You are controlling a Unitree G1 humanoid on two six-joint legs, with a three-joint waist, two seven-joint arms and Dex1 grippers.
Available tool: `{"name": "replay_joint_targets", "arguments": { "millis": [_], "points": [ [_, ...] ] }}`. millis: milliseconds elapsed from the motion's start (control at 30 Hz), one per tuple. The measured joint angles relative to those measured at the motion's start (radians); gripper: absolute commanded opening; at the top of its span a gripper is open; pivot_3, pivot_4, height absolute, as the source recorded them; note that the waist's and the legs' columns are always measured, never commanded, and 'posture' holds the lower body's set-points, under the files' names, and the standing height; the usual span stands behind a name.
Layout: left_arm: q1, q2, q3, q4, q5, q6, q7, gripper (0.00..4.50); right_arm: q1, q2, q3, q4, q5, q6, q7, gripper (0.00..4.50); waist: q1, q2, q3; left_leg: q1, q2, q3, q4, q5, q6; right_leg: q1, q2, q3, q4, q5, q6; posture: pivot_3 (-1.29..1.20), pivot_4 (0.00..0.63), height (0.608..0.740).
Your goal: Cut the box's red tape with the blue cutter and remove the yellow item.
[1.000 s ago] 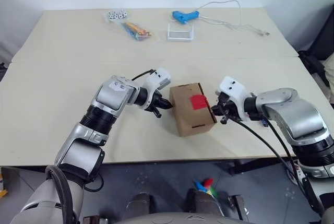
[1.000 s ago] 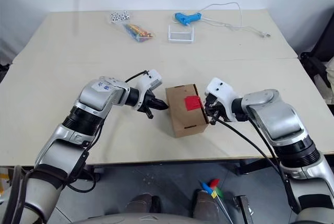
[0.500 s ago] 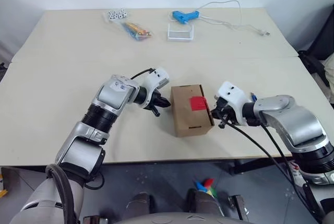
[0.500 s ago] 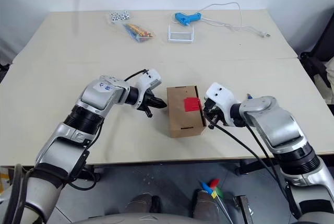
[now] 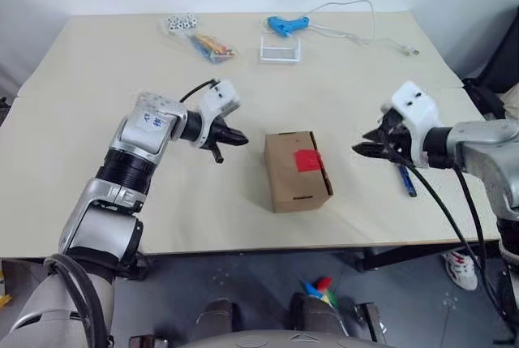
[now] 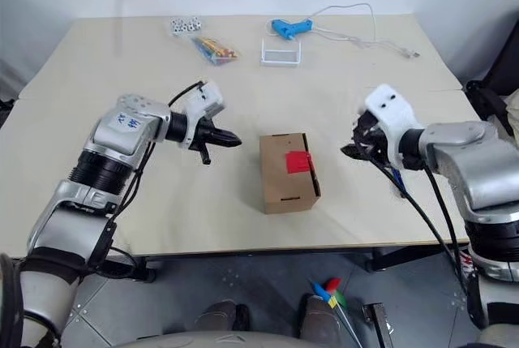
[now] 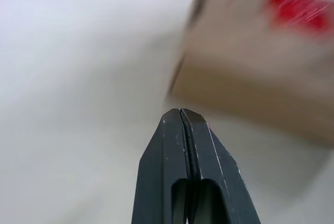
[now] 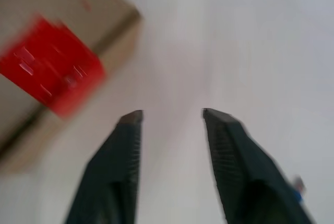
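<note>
Now both arms raised; left gripper (image 5: 242, 139) pinched, right gripper (image 8: 169, 115) parted.

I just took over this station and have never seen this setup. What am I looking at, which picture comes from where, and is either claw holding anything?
This is a two-armed humanoid robot at a pale wooden table. The two wide pictures come from its head, looking down over both arms. The two close-ups come from cameras on the wrists, each looking along that arm's two black fingers.

Between the arms stands a small brown cardboard box with a red tape patch on top. The slim dark blue cutter lies on the table just below the right gripper. At the far edge are a light blue glue gun with a white cord, a small white frame, and a clear bag of coloured sticks.

The left gripper is shut and empty. The right gripper is open and empty. Neither touches the box.
</note>
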Motion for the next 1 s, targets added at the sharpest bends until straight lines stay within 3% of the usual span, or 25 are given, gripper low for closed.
{"name": "replay_joint_targets", "arguments": {
  "millis": [133,167,533,1000],
  "points": [
    [-0.007,-0.013,-0.001,-0.033,-0.033,-0.034,-0.105,0.00,-0.049,0.072,-0.031,-0.008,0.047,0.153,-0.055,4.32,0.001,0.000,0.000,0.000,0.000,0.000,0.000,0.000,0.000,0.000,0.000,0.000,0.001,0.000,0.000,0.00,0.150,0.740],
    [-0.007,-0.019,-0.003,-0.033,-0.034,-0.040,-0.123,0.00,-0.056,0.086,-0.034,-0.009,0.057,0.184,-0.067,4.46,0.001,0.000,0.000,0.000,0.000,0.000,0.000,0.000,0.000,0.000,0.000,0.000,0.001,0.000,0.000,0.00,0.150,0.740],
    [-0.019,-0.098,-0.076,0.002,0.011,-0.092,-0.191,0.00,-0.054,0.236,-0.050,-0.004,0.085,0.314,-0.208,4.46,-0.001,0.000,0.000,0.000,0.000,0.000,0.000,0.000,0.000,0.000,0.000,0.000,0.001,0.000,0.000,0.00,0.150,0.740],
    [-0.026,-0.139,-0.108,0.073,0.107,-0.182,-0.174,0.00,-0.005,0.270,-0.047,0.043,0.098,0.270,-0.273,4.46,-0.003,0.000,0.000,0.001,0.000,0.000,0.000,0.000,0.000,0.000,0.000,0.001,0.002,0.000,0.000,0.00,0.150,0.740]
  ]
}}
